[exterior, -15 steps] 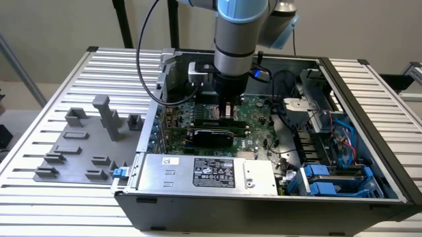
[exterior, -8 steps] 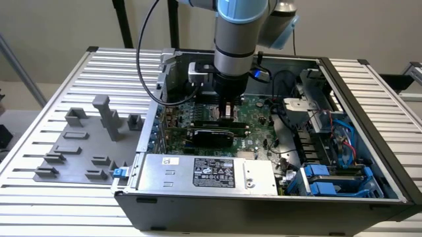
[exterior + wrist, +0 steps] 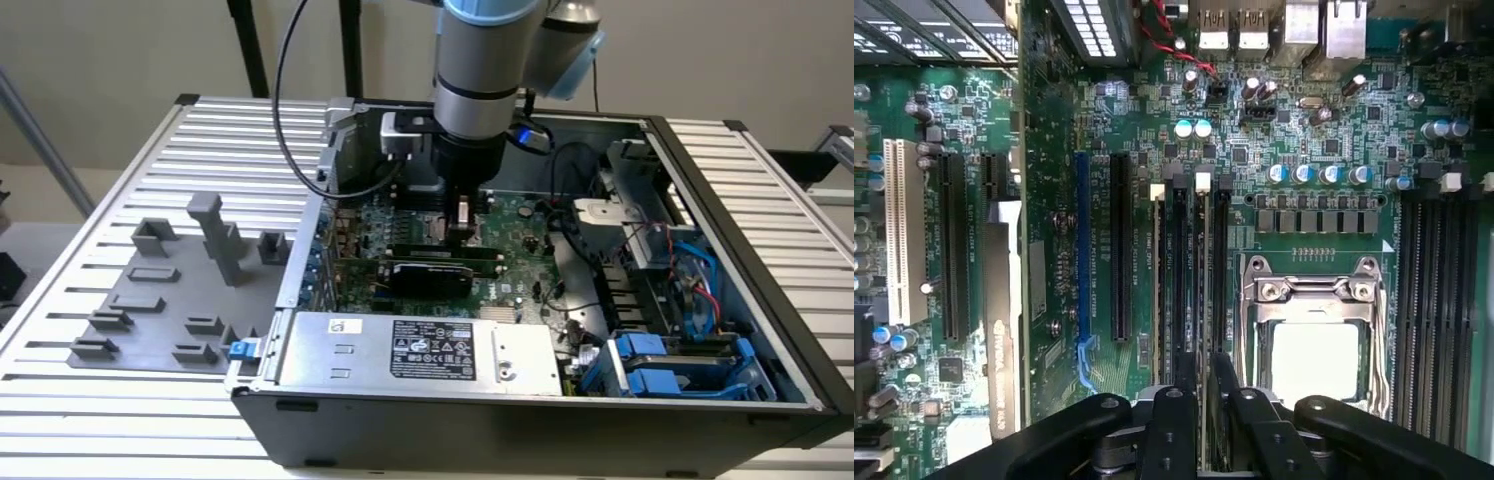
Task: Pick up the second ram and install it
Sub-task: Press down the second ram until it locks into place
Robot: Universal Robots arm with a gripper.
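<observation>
- Over on the exterior view's left, the grey fixture blocks [image 3: 174,290] sit on the table, well apart from the action.
- The second ram [image 3: 1201,300] is edge-on between the gripper's fingers, its long axis running along the memory slots [image 3: 1189,280] just beside the processor socket [image 3: 1314,340], looks like right over or in one.
- Jaws opening, letting go of the stick.
- The arm points straight down into the open computer case [image 3: 747,250].
</observation>
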